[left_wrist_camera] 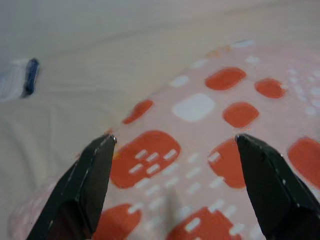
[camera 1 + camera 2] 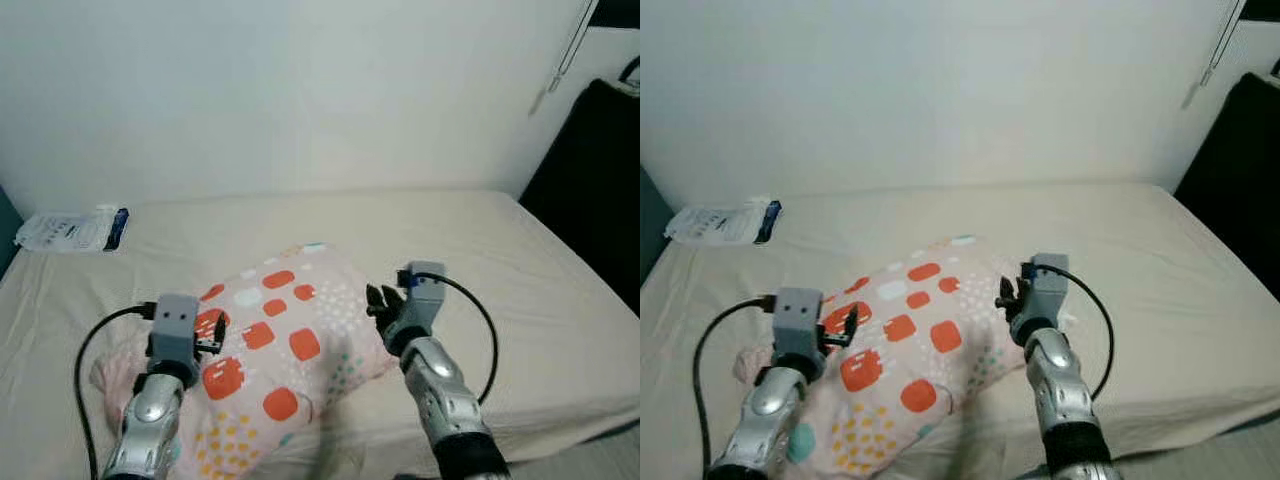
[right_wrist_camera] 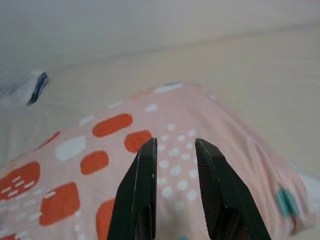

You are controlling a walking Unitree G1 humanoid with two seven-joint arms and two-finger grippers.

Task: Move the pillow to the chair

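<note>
At far left I am seeing a white packet with a blue end (image 2: pixel 70 231) lying on the beige bed (image 2: pixel 520 270), close to the wall and well apart from everything else.

Next, my left gripper (image 1: pixel 175 142) is hovering over the left part of the pillow (image 2: pixel 285 340). In the left wrist view its two black fingers (image 1: pixel 87 180) are standing wide apart, with the orange-patterned cover lying between them and nothing clamped. The tips are not touching the fabric.

The pillow, pink with orange, white and yellow patches, is resting on the bed near its front edge, between my two arms. It is lying slantwise, its far corner pointing toward the wall.

To the right, my right gripper (image 3: pixel 175 145) is sitting at the pillow's right edge. Its fingers (image 3: pixel 142 185) are standing close together with only a narrow gap between them, over the white-dotted area; they are holding nothing that I can make out.

At far right, a dark object (image 2: pixel 595 190) is standing beside the bed.
</note>
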